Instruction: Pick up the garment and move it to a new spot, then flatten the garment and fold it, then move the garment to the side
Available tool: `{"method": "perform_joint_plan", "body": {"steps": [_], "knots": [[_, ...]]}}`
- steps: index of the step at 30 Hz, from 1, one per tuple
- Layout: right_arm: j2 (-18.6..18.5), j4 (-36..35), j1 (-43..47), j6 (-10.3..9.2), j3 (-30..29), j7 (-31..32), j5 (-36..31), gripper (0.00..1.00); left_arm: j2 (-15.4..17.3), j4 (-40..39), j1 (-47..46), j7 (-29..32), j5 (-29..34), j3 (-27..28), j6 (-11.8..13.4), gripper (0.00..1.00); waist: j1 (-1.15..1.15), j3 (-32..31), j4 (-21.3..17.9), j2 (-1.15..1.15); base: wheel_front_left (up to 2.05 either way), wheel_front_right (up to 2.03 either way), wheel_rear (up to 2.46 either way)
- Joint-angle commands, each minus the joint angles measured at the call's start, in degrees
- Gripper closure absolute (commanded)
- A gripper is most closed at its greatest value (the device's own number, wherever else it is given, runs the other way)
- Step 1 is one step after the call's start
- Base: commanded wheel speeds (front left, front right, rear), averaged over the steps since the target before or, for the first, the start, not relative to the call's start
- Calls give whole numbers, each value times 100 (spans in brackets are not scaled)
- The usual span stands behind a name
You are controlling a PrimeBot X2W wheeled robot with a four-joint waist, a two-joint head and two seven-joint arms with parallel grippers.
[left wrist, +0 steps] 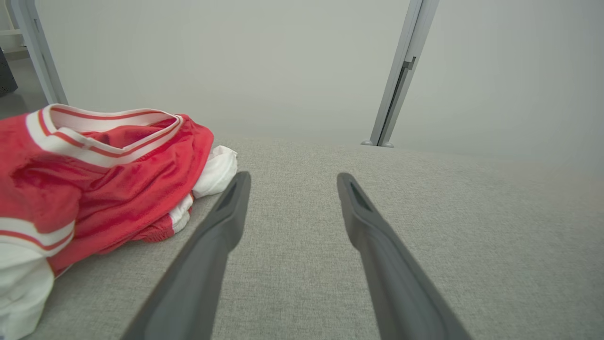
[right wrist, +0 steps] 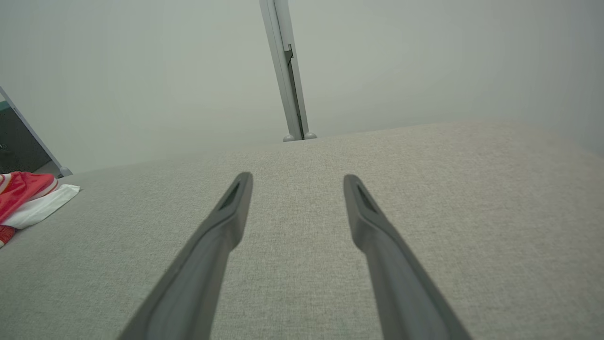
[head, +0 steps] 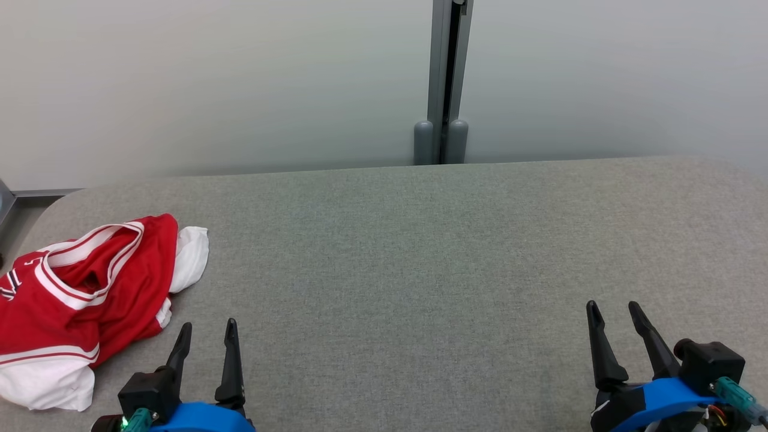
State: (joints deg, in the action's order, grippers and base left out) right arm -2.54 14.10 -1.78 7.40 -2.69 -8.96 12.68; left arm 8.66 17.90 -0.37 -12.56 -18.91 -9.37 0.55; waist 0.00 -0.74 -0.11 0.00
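Left pincer [head: 209,324] low left, spread wide, pointing forward; right pincer [head: 612,305] low right, same pose.

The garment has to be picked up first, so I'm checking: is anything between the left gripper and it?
Nothing visible stands in the way. The crumpled garment lies at the left end of the table, just left of the open left gripper, with a narrow strip of bare grey surface between them.

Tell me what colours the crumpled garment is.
Red with white bands striped red, plus white fabric; the garment shows best in the left wrist view.
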Motion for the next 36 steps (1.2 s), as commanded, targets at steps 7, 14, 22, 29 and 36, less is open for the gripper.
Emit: {"method": "perform_joint_plan", "body": {"steps": [7, 14, 22, 29, 36], "knots": [[-49, 0, 83, 13, -22, -96, -349, 0, 57, 12, 14, -120, 324, -49, 57, 0, 0, -8, 3, 0, 0, 0, 0], [-51, 20, 104, 14, -1, -145, -634, 0, 88, 29, 25, -188, 580, -108, 99, 0, 0, -15, 32, 0, 0, 0, 0], [-52, 34, 90, 15, 50, -237, -944, 0, 116, 1, 56, -272, 852, -153, 146, 0, 0, -8, 23, 0, 0, 0, 0], [-51, 84, 61, 15, 58, -257, -880, 0, 104, 2, 56, -273, 828, -144, 139, 0, 0, 3, -10, 0, 0, 0, 0], [-50, 94, 117, 15, 8, -278, -855, 0, 90, 34, 28, -273, 805, -149, 115, 0, 0, -17, 69, 0, 0, 0, 0]]}}
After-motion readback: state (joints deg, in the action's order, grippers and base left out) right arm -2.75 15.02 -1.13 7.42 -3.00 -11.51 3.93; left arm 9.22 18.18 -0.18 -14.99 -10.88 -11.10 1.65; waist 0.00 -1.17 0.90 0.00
